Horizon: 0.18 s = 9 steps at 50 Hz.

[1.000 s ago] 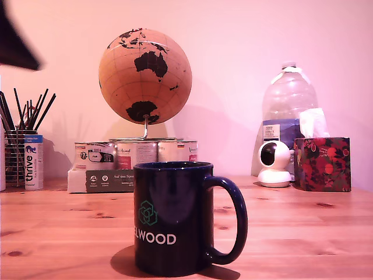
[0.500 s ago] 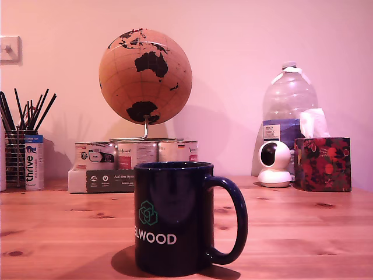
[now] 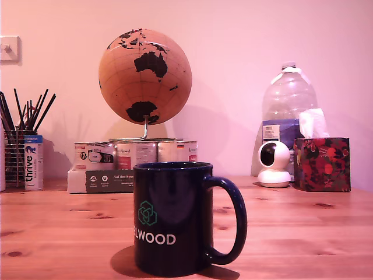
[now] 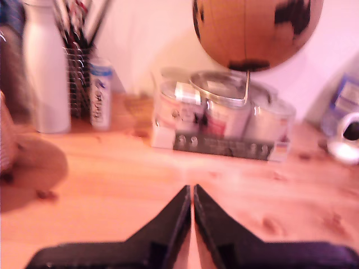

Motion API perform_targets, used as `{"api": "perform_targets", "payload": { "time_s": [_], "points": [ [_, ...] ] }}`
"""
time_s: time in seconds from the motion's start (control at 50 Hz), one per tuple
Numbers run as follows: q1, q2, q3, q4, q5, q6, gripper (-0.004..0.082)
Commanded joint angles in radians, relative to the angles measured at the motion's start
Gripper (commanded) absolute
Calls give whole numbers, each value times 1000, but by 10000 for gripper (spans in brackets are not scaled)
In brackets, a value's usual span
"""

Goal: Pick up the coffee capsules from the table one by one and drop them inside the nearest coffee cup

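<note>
The coffee cup (image 3: 172, 219), a glossy dark navy mug with white lettering and a teal logo, stands upright on the wooden table (image 3: 303, 227) close to the exterior camera, handle toward that view's right. No coffee capsules show in either view. My gripper (image 4: 192, 190) appears only in the wrist view: two black fingers (image 4: 168, 224) pressed together at the tips, nothing visible between them, hovering over bare table (image 4: 112, 185) and facing the cans. The exterior view does not show the gripper, and the wrist view does not show the mug.
Along the back wall stand a mesh pencil holder (image 3: 17, 154), a "thrive" tube (image 3: 33, 161), tin cans (image 3: 134, 154) under a cork globe (image 3: 144, 76), a white camera (image 3: 274, 163), a water bottle (image 3: 289, 99) and a floral tissue box (image 3: 322, 164). A white bottle (image 4: 46, 73) stands beside the holder.
A dark blurred shape at the exterior view's upper left earlier has gone, uncovering a wall switch. The mug and the other objects have not moved.
</note>
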Motion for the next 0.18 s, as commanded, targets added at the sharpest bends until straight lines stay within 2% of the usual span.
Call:
{"api": "perform_targets", "payload": {
  "time_s": [0.0, 0.02, 0.04, 0.16],
  "points": [
    [-1, -9, -58, 15, 40, 14, -18],
    [-1, -9, -66, 14, 47, 14, -18],
    [-1, -9, -74, 14, 50, 39, -18],
    [-1, -9, -96, 8, 29, 42, -18]
  ]
}}
